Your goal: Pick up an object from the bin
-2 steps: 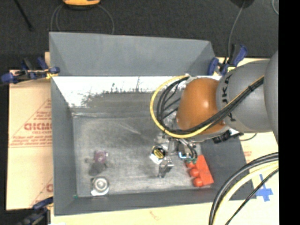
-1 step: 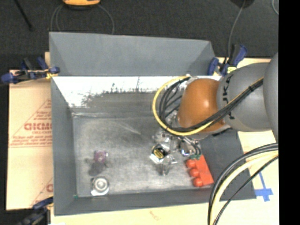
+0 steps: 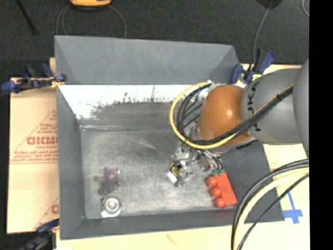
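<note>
You'll see a red block (image 3: 221,190) with round studs, lying flat and skewed, in the bin's (image 3: 156,66) lower right corner.

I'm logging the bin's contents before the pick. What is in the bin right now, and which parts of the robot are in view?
studded block: one, red-orange, bin floor at the near right, just right of the gripper
small purple thing: one, purple, floor toward the left; too small to tell its kind
round cap-like thing: one, silver-white, near-left corner, just in front of the purple thing
bin: one, grey metal, middle of the view
gripper: one, metallic, low over the floor right of the middle, beside the block
arm: one, grey with an orange cover and looped cables, reaching in from the right
</note>
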Controlling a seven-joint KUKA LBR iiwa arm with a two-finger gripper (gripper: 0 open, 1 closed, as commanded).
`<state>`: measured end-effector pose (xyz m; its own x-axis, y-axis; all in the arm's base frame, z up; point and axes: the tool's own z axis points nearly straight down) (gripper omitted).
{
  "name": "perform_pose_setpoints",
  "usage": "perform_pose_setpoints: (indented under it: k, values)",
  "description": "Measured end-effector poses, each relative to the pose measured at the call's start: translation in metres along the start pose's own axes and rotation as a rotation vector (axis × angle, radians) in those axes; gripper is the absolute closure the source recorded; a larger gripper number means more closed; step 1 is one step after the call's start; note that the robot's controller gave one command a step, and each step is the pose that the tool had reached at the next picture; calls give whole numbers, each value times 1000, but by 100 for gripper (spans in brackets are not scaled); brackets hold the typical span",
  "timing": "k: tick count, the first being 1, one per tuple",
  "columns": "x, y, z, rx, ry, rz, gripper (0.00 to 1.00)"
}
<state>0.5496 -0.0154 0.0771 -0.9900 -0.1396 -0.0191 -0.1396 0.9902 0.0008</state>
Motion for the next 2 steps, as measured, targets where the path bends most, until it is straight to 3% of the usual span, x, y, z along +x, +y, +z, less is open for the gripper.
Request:
perform_pose_setpoints:
  k: [1, 2]
  values:
    - [0, -1, -156, 3, 8, -101, 100]
    - [1, -1, -151, 0, 15, -99, 0]
